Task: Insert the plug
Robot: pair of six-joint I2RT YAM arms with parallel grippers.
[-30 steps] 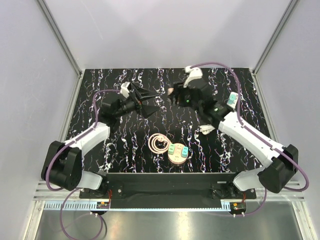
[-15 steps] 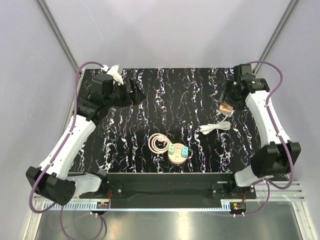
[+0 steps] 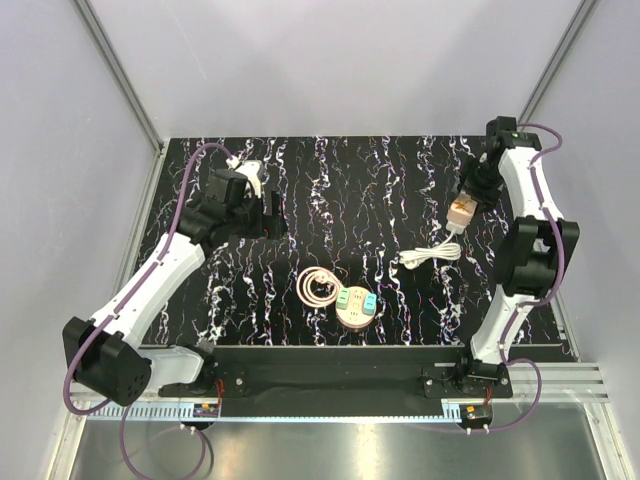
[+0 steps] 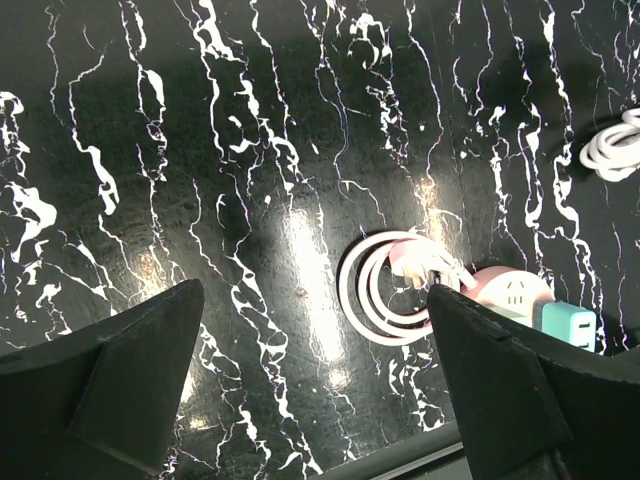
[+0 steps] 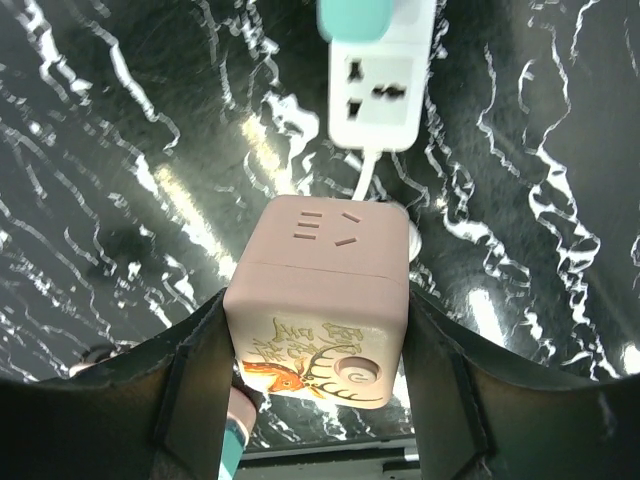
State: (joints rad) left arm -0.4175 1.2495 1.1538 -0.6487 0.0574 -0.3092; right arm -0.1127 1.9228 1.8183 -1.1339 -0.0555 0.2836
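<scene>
The right gripper (image 5: 315,335) has its jaws closed on two opposite side faces of the pink cube adapter (image 5: 318,290), which hangs clear above the far right of the surface (image 3: 350,180). I take this cube for the piece to be plugged in. No view shows any pins on it, so its insertion face cannot be confirmed. In the right wrist view the cube's slotted face points forward, away from the wrist, and the deer-printed face looks back at the camera. Directly ahead of the jaws, lower and just beyond the cube, lies the white socket block (image 5: 375,85). Its long axis runs straight away from the jaws and one free socket faces up. A teal piece (image 5: 355,15) occupies its far end. The white cable (image 3: 432,255) leaves the block's near end, passes behind the cube and coils toward the centre of the surface. Judgement: if this block is the target, the coming move is a short advance and descent along that axis, and the right arm is plainly the nearer. The round pink strip (image 3: 355,307) sits at front centre, well apart from the right jaws. The left gripper (image 4: 312,300) hovers over the left half with its jaws fully spread and holding nothing, and the strip lies to its lower right in its wrist view.
</scene>
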